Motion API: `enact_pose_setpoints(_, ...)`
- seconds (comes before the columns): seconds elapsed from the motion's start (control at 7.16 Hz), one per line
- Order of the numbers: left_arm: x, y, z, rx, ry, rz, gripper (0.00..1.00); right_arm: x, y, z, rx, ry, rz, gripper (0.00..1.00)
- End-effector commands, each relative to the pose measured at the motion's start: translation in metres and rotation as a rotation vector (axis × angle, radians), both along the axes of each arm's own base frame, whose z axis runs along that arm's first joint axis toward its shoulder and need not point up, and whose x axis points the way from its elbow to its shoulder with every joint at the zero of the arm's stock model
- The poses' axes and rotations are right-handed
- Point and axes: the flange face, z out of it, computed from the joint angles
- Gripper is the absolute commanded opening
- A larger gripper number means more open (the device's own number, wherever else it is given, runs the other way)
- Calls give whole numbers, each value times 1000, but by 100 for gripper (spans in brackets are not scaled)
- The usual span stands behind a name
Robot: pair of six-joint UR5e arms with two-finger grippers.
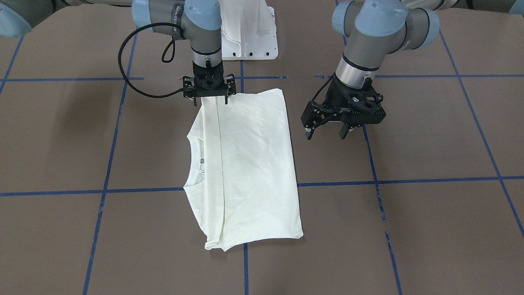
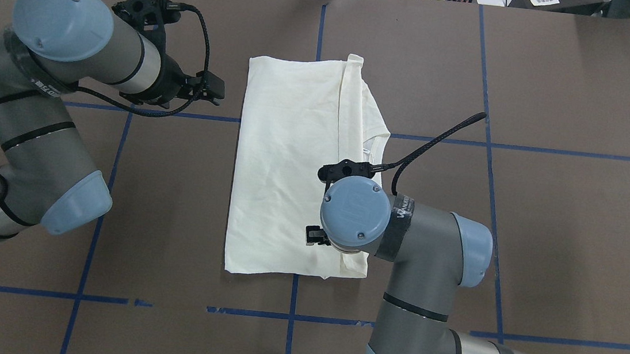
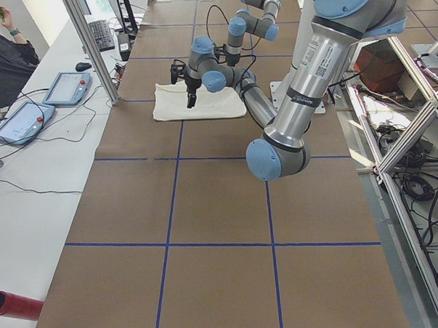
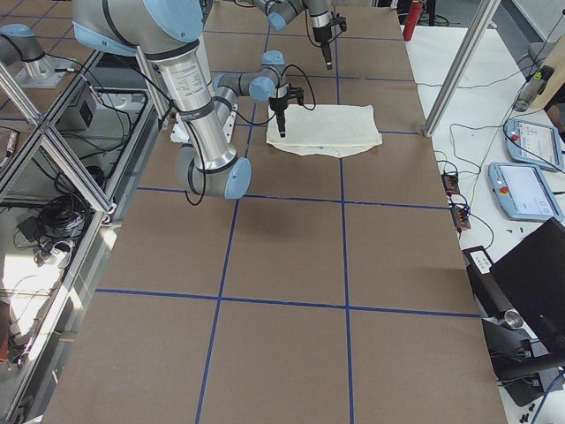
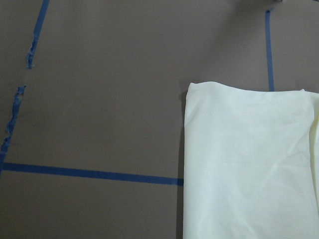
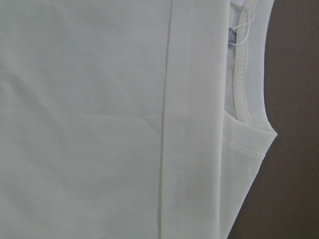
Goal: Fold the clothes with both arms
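Observation:
The cream T-shirt lies folded flat on the brown table, plain side up, with the collar at its edge; the cat print is hidden. It also shows in the overhead view, the left wrist view and, close up, the right wrist view. My right gripper is open, its fingers pointing down and hovering above a folded strip at the shirt's edge nearest the robot. My left gripper is open and empty, above bare table beside the shirt's folded side edge.
The white pedestal base stands just behind the shirt. Blue tape lines grid the table. A side desk with tablets and a metal post borders the table's far edge. A person is at that desk.

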Motion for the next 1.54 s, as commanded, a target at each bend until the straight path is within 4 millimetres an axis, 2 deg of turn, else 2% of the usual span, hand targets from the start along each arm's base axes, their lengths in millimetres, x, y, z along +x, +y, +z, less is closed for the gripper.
enact_pose_setpoints(0.0, 9, 10, 1, -11, 3, 18, 100, -14, 11, 9, -9, 83, -57, 100)
enact_pose_setpoints(0.7, 18, 14, 6, -14, -1, 33, 100, -27, 14, 32, -22, 155, -102, 100)
enact_pose_setpoints(0.98, 20, 15, 6, -14, 0, 36, 100, -26, 13, 34, -12, 161, -118, 100)
enact_pose_setpoints(1.4, 23, 17, 7, -17, -3, 40, 100, -17, 1, 40, -23, 162, -128, 100)
